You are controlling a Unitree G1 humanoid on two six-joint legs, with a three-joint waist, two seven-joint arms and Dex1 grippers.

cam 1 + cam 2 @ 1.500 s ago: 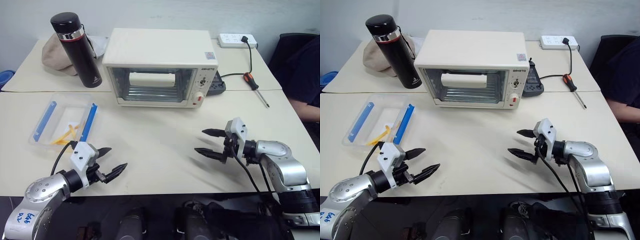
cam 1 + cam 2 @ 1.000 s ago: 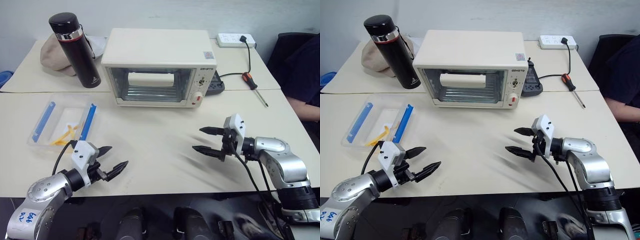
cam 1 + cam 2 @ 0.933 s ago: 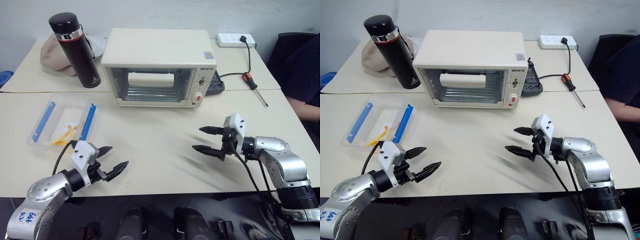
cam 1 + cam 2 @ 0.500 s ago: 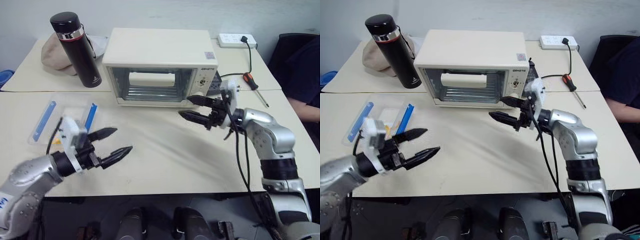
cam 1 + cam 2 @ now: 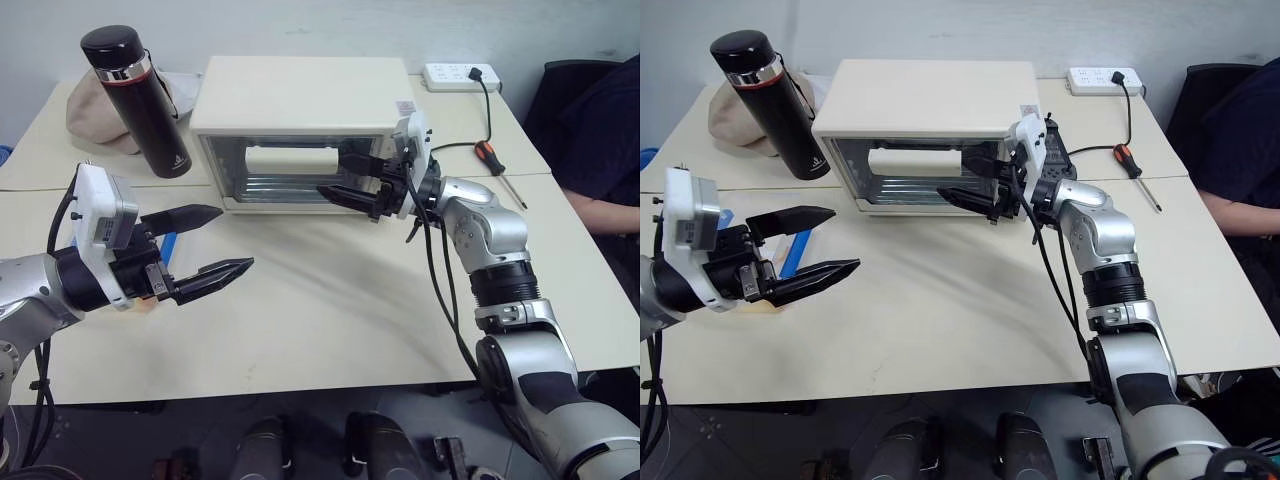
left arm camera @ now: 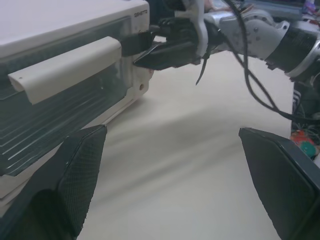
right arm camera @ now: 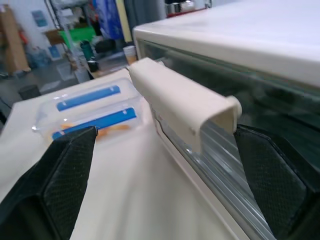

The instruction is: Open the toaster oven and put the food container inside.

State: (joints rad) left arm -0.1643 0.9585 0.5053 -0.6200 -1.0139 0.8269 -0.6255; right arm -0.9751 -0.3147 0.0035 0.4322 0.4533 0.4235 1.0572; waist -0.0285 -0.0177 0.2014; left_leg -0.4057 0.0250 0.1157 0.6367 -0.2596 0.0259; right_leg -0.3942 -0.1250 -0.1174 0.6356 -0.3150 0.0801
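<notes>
The cream-white toaster oven (image 5: 300, 95) stands at the back of the table, its glass door shut. My right gripper (image 5: 336, 178) hangs open in front of the door, one finger on the door side and one on the near side of the right end of the door handle (image 7: 180, 107), which lies between the fingers without visible contact. My left gripper (image 5: 235, 237) is open and empty, raised above the table's left side and pointing right. The food container (image 7: 90, 112), clear with blue clip strips and yellow sticks inside, lies on the table left of the oven, largely hidden behind my left gripper in the eye views.
A black flask (image 5: 135, 100) stands left of the oven beside a beige cloth (image 5: 85, 115). A power strip (image 5: 455, 73) and a screwdriver (image 5: 495, 160) lie at the back right. A person in dark clothes (image 5: 600, 150) sits at the right edge.
Both arms have risen off the table. My right gripper has swung left and forward to the oven door handle. My left gripper has lifted in front of the food container. Both stay open.
</notes>
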